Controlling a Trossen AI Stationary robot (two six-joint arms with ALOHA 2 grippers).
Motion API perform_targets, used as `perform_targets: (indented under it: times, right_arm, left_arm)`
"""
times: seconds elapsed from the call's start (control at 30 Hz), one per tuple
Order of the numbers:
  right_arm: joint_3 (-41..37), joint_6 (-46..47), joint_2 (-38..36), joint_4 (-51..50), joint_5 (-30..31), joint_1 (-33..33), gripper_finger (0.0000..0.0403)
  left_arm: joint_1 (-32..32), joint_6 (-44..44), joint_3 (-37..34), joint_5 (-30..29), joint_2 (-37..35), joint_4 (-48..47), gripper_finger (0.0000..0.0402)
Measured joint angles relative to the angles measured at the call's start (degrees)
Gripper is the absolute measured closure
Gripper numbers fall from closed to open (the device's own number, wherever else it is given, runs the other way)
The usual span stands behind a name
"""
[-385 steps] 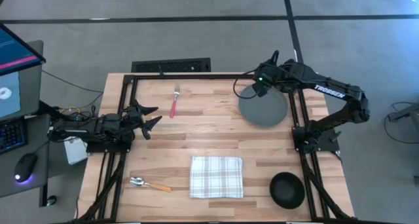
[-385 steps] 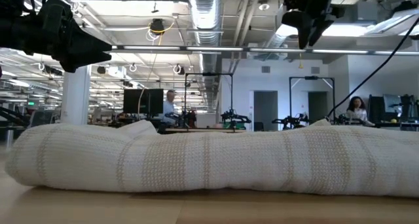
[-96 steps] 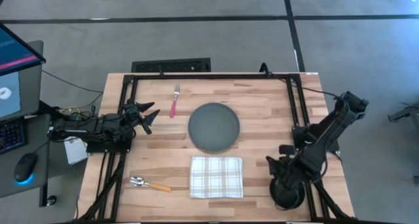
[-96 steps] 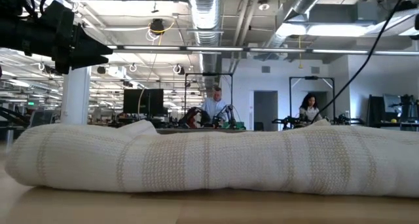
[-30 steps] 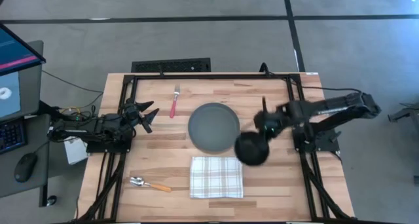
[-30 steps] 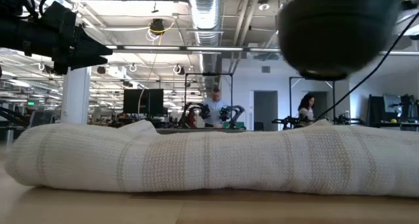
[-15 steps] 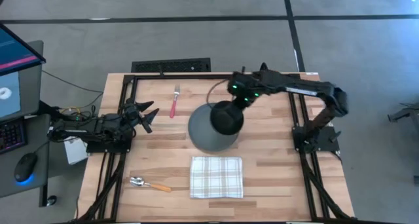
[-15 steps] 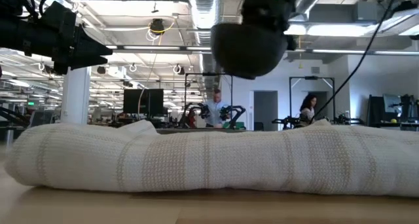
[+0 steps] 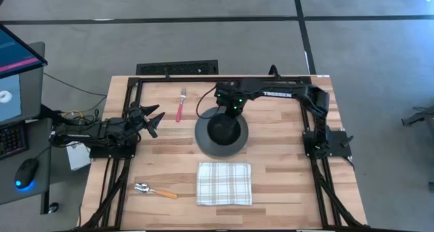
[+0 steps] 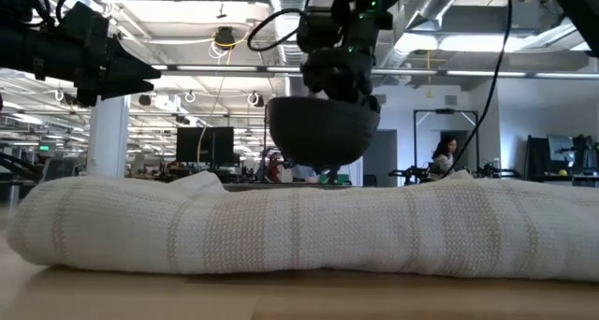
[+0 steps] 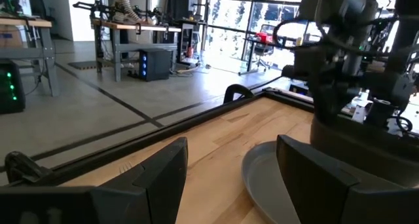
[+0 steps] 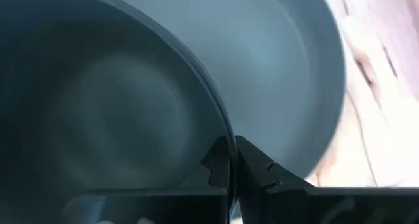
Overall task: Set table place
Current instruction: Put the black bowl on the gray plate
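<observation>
Five pieces of the place setting show on the table [image 9: 285,157]: one dark grey plate [image 9: 203,142], one black bowl [image 9: 223,127], one pink-handled fork [image 9: 180,105], one orange-handled spoon [image 9: 153,190] and one checked napkin [image 9: 224,183]. Taking the plate as landmark, it lies near the middle of the wooden top. The bowl is directly over the plate, gripped by the right gripper [image 9: 229,104], whose arm reaches across from the right side of the frame. In the right wrist view the two dark fingers [image 12: 221,160] are pinched narrowly on the bowl's rim, one inside and one outside, with the plate's grey surface showing beyond the rim. In the low view the bowl [image 10: 323,130] hangs upright under the gripper [image 10: 339,84]; its base shows just above the napkin's fold [image 10: 299,228], still clear of the plate.

One fork lies to the left of the plate and towards the far edge, apart from it. One napkin lies flat just on the near side of the plate, not touching it. One spoon lies left of the napkin, near the front edge.

One left gripper [image 9: 153,119] hovers well to the left of the plate, its fingers spread wide and holding nothing.
</observation>
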Motion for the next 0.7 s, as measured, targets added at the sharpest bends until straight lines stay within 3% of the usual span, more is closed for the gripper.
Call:
perform_targets:
  times: [0.7]
  right_arm:
    - [0.06,0.03,6.29,2.54,-1.16,-1.97,0.0378]
  left_arm:
    - [0.0,0.01,0.0,0.02,0.0,-0.02,0.0178]
